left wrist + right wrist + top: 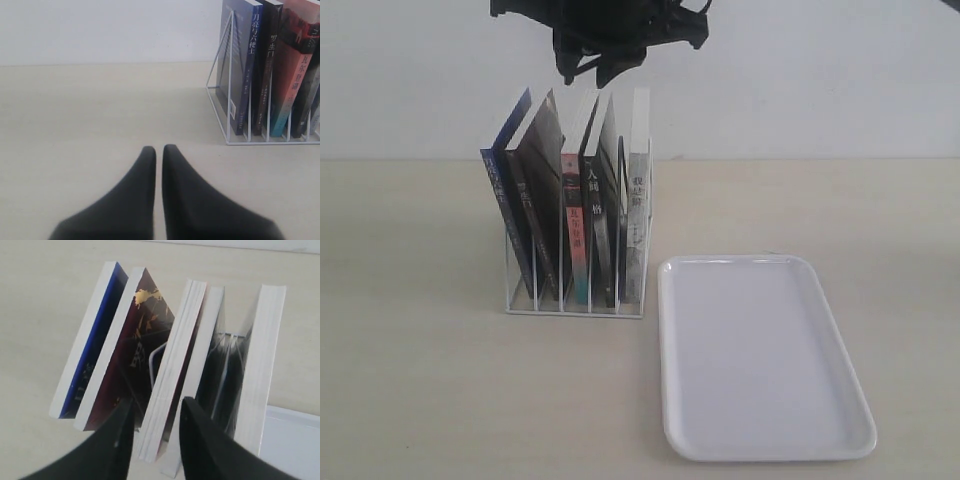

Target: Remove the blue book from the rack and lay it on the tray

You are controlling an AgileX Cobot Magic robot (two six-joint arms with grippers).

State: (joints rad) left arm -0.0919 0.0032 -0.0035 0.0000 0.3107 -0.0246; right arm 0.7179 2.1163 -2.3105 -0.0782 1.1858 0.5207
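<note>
My right gripper hangs pointing down just over the books in the rack, fingers moderately apart, holding nothing. The blue book leans in the end slot, two books off my gap toward my left arm, and the tray lies flat on the table past the rack's other end. Only its own wrist view shows my left gripper: low over the table, fingers nearly together, empty, blue spine ahead.

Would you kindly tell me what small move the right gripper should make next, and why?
Probably shift the open right gripper sideways to the thin blue-covered book in the end slot of the white wire rack: its fingers hover over the middle books, so descending here would pinch the wrong one.
</note>
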